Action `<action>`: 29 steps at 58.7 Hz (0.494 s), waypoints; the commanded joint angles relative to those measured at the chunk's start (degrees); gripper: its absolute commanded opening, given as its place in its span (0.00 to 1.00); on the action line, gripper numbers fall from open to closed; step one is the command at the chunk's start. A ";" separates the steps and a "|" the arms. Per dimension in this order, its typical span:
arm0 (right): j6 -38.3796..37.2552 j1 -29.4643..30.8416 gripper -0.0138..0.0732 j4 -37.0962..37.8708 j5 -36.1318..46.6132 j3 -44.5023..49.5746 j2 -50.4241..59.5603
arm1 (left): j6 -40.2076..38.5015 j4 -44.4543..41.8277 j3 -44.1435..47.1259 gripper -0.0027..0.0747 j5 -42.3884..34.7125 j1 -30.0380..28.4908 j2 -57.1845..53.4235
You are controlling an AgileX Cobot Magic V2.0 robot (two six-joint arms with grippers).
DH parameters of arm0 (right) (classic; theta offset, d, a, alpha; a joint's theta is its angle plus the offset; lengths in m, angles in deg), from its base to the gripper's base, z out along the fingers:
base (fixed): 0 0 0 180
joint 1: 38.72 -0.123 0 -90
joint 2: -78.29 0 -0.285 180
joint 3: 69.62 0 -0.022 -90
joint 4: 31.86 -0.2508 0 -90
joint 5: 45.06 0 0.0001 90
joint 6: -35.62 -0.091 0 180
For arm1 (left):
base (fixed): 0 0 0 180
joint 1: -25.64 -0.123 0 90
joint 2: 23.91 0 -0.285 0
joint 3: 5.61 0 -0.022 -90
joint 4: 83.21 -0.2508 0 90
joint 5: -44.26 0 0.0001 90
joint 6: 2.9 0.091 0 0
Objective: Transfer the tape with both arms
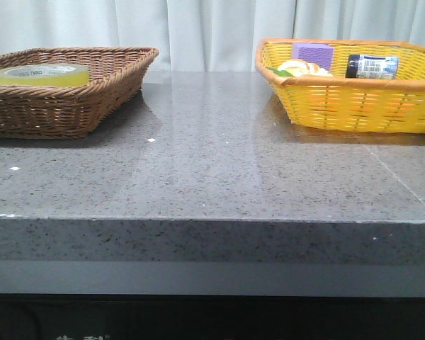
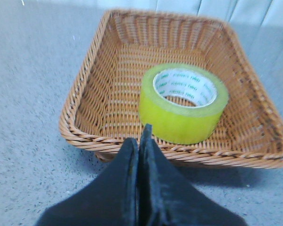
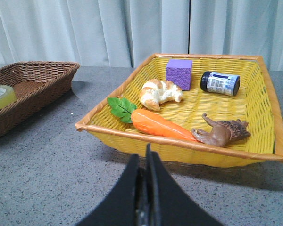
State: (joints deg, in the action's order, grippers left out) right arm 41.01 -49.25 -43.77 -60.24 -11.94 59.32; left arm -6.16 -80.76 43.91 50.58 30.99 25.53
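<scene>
The tape (image 1: 40, 74), a wide yellow roll with a white green-printed core, lies flat in the brown wicker basket (image 1: 120, 81) at the table's far left. The left wrist view shows the tape (image 2: 184, 103) toward one side of that basket (image 2: 85, 136), just beyond my left gripper (image 2: 140, 141), which hangs shut and empty short of the near rim. My right gripper (image 3: 146, 160) is shut and empty too, above the table in front of the yellow basket (image 3: 146, 147). A sliver of the tape (image 3: 1, 97) appears in the right wrist view. Neither gripper appears in the front view.
The yellow basket (image 1: 354, 106) at the far right holds a purple block (image 3: 178, 73), a dark bottle (image 3: 220, 83), a croissant (image 3: 159, 92), a carrot (image 3: 155, 123) and a brown animal figure (image 3: 221, 132). Grey stone tabletop (image 1: 212, 163) runs between the baskets; white curtains hang behind.
</scene>
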 commanded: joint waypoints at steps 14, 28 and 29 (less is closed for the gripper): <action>0.32 0.36 0.08 0.37 4.85 -1.36 -0.44 | -0.14 0.00 6.77 0.01 1.06 0.04 -22.21; 0.32 0.36 0.08 0.37 4.85 -1.36 -0.44 | -0.14 0.16 7.66 0.01 5.80 0.04 -30.57; 0.32 0.36 0.08 0.37 4.85 -1.36 -0.44 | -0.14 0.16 7.66 0.01 5.90 0.04 -30.83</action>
State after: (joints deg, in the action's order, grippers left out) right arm 41.01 -49.25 -43.77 -60.24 -11.81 59.32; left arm -6.16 -80.84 53.12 59.60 30.99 -4.89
